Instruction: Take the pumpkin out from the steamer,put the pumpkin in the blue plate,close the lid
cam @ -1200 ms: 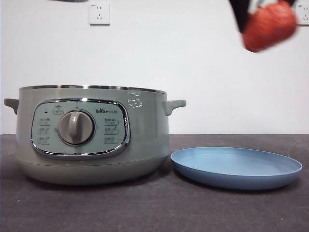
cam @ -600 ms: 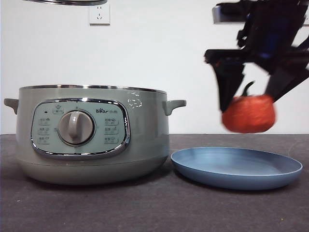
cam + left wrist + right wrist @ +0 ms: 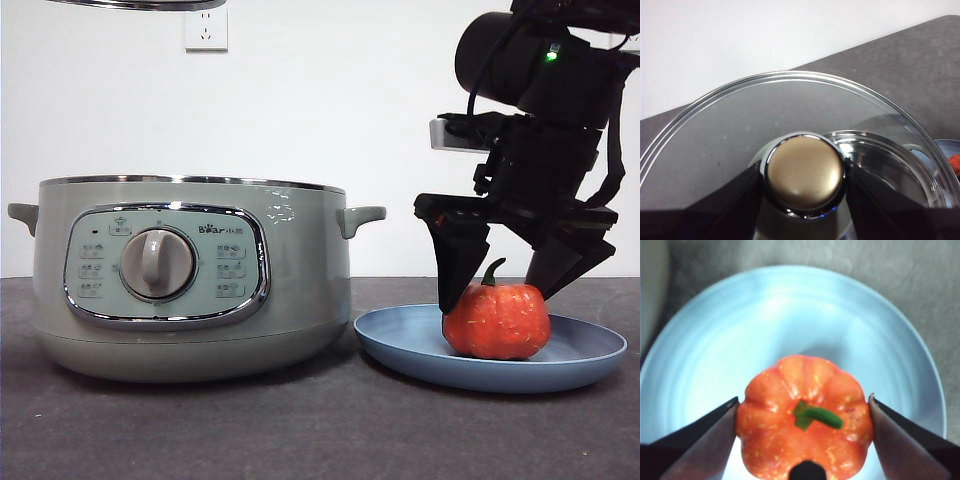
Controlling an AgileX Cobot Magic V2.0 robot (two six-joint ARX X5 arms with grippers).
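Front view: the right gripper (image 3: 497, 290) is pinching the pumpkin (image 3: 497, 321) sitting in the blue plate (image 3: 400, 340), beside the steamer (image 3: 190, 275); the lid (image 3: 140, 4) is cut off by the top edge.

Left wrist view: the left gripper (image 3: 803, 175) is clamping the lid's knob (image 3: 804, 172).

Right wrist view: 2 jaws are touching the pumpkin's sides.
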